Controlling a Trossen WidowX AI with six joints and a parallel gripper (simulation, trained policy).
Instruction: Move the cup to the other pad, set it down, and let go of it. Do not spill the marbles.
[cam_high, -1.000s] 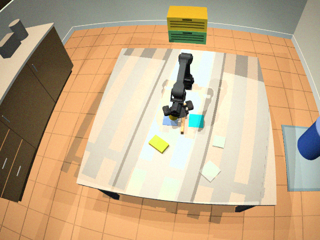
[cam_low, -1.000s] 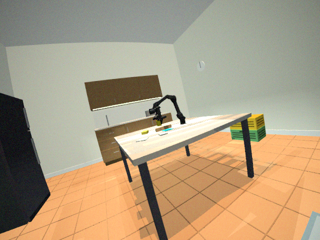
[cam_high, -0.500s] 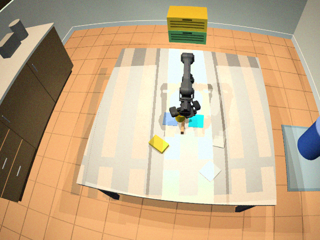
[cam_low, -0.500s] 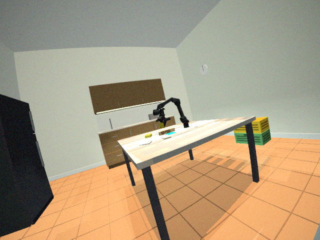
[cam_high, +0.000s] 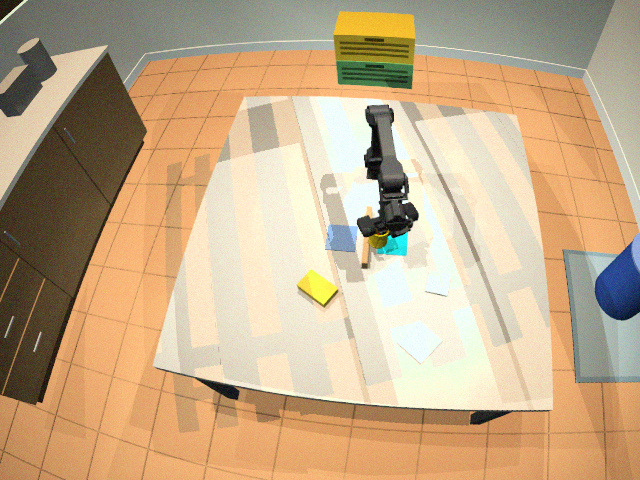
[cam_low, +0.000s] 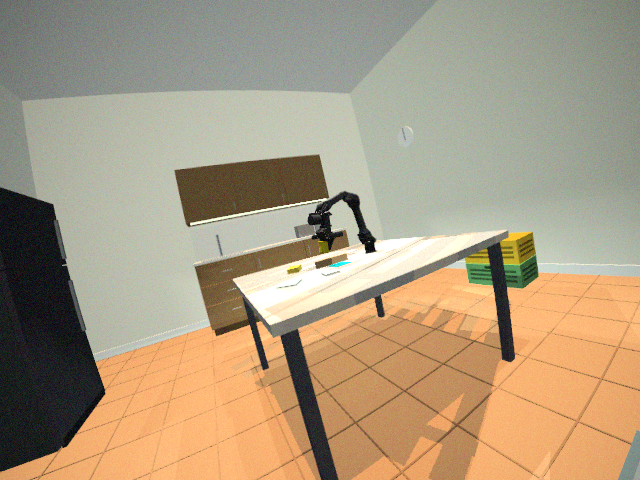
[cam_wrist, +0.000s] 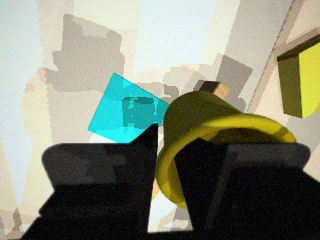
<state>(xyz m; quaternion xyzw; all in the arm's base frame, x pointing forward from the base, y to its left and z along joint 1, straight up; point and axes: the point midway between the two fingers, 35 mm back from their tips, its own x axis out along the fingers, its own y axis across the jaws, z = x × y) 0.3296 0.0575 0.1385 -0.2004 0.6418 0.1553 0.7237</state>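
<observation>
stage of task: the cup (cam_high: 378, 241) (cam_low: 323, 246) (cam_wrist: 192, 110) was held clear of the table (cam_high: 268, 320) (cam_low: 413, 268); the grasp and the lift were judged complete.
position of cup: it was seen from above beside the wooden bar (cam_high: 365, 255) (cam_low: 323, 263) (cam_wrist: 215, 88), overlapping the left part of the cyan pad (cam_high: 399, 246) (cam_low: 341, 264) (cam_wrist: 105, 112); no contact with the pad was shown.
blue pad (cam_high: 341, 238): it was left uncovered by the cup, on the far side of the bar.
steps left: the cyan pad was taken to be the goal; centring, lowering and release were judged to remain.
gripper (cam_high: 381, 227) (cam_low: 326, 237) (cam_wrist: 163, 128): it was closed to a narrow gap, the cup's wall being pinched with one finger inside the mouth and one outside.
appearance of cup: a yellow, round-walled vessel with a thick rolled rim and a narrower base was presented; its mouth was partly hidden by the finger.
marbles: none could be made out, so their number and state could not be told.
</observation>
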